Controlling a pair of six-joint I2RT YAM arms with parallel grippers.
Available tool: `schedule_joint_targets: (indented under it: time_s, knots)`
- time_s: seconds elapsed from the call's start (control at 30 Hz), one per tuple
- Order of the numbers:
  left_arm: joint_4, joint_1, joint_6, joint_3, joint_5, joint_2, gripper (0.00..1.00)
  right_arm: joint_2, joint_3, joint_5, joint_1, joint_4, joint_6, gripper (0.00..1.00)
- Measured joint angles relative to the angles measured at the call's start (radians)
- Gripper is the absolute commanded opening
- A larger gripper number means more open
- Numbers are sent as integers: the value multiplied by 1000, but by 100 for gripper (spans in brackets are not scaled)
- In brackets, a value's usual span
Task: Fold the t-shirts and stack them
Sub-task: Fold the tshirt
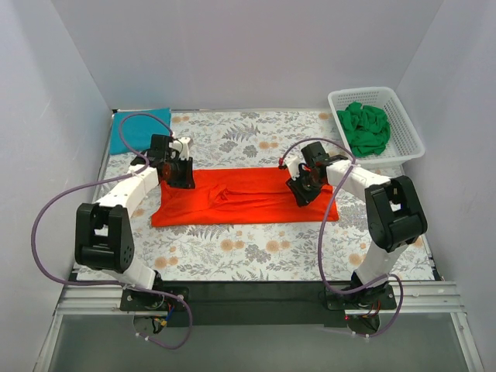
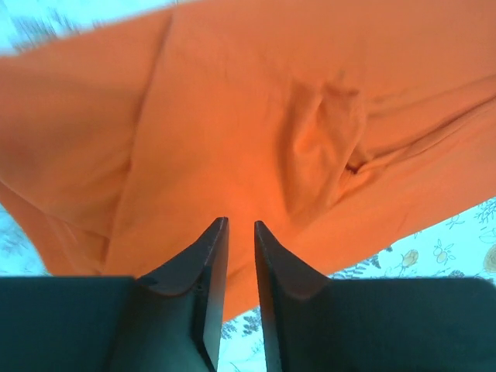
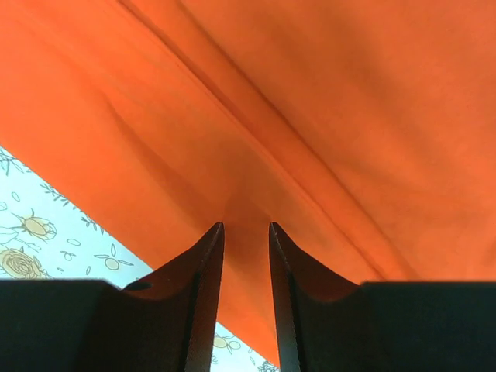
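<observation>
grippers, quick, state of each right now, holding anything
left gripper: jaws close together at the orange-red t-shirt, cannot tell if it grips.
right gripper: part open just over the orange-red t-shirt.

White lattice basket (image 1: 364,92) beyond & to rt of right gripper (image 1: 299,194); floral cloth (image 1: 256,256) beneath it (spread flat).
</observation>
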Motion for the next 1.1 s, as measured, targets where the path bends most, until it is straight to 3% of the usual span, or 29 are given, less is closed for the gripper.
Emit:
schedule_joint_targets:
  time_s: [0.4, 0.57, 0.7, 0.83, 0.9, 1.0, 1.1]
  knots:
    - [-53, -3, -37, -20, -29, 207, 1, -12, -56, 32, 17, -11, -47, 29]
    - [-105, -11, -36, 181, -17, 364, 0, -64, -117, 19, 81, -1, -58, 25]
    - [-132, -51, -31, 417, -19, 526, 0, -99, -148, -62, 231, -60, -66, 25]
    - [-164, -91, -6, 788, 0, 750, 14, -130, -142, -225, 396, -156, -71, 25]
    - [-174, -105, 4, 912, 14, 813, 20, -155, -111, -259, 406, -210, -72, 26]
    - [-186, -111, 19, 941, 18, 795, 23, -195, -51, -266, 343, -236, -74, 27]
    - [-165, -104, 27, 844, 17, 702, 25, -207, -9, -243, 254, -233, -76, 26]
